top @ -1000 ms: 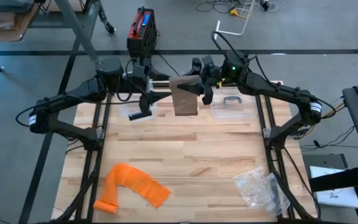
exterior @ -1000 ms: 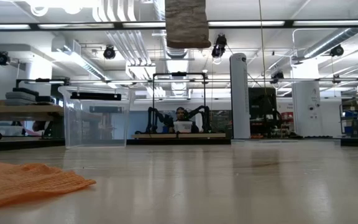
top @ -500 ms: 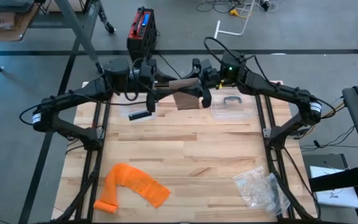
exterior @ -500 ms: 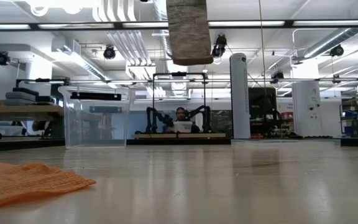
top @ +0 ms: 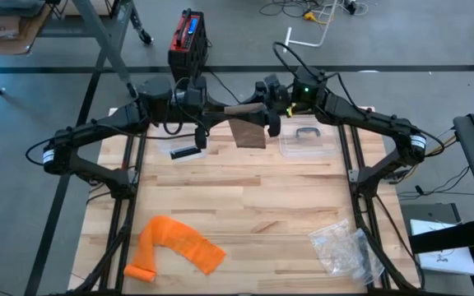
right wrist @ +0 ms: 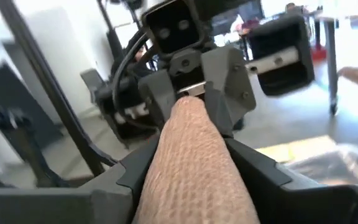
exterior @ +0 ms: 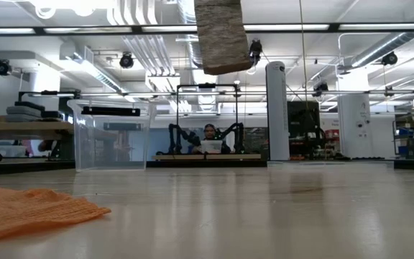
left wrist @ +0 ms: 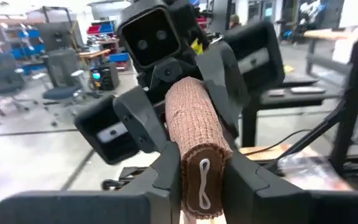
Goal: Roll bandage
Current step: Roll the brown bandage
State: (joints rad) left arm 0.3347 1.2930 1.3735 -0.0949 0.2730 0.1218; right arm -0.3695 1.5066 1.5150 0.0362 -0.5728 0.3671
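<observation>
- High view: the left gripper point(top: 217, 109) and the right gripper point(top: 257, 109) meet above the far edge of the tabletop point(top: 245, 205), about in the middle of that edge. Between them they hold the bandage point(top: 248, 131), a brown strip that hangs down from the rolled part.
- High view: on the tabletop, a clear bin with a black strip stands near the far left corner, and a clear plastic container point(top: 305, 141) lies just to the right of the bandage. An orange mesh cloth point(top: 174, 245) lies near the near left corner, and a crumpled clear plastic bag point(top: 344, 246) near the near right corner.
- Low view: the loose end of the bandage point(exterior: 219, 36) hangs from the top, slightly tilted, well above the tabletop point(exterior: 264, 208). The orange mesh cloth point(exterior: 31, 208) is at the left. At the far left of the tabletop, a clear bin point(exterior: 108, 134) stands, and in the room behind a person point(exterior: 210, 138) sits far away.
- Left wrist view: the jaws of the left gripper point(left wrist: 202, 174) pinch the end of the bandage roll point(left wrist: 195, 143), which has a small white loop point(left wrist: 204, 183) on it. The right gripper point(left wrist: 185, 93) holds the roll from the opposite side.
- Right wrist view: the jaws of the right gripper point(right wrist: 188, 168) press on both sides of the bandage point(right wrist: 194, 168). The left gripper point(right wrist: 194, 93) faces it and grips the other end.
</observation>
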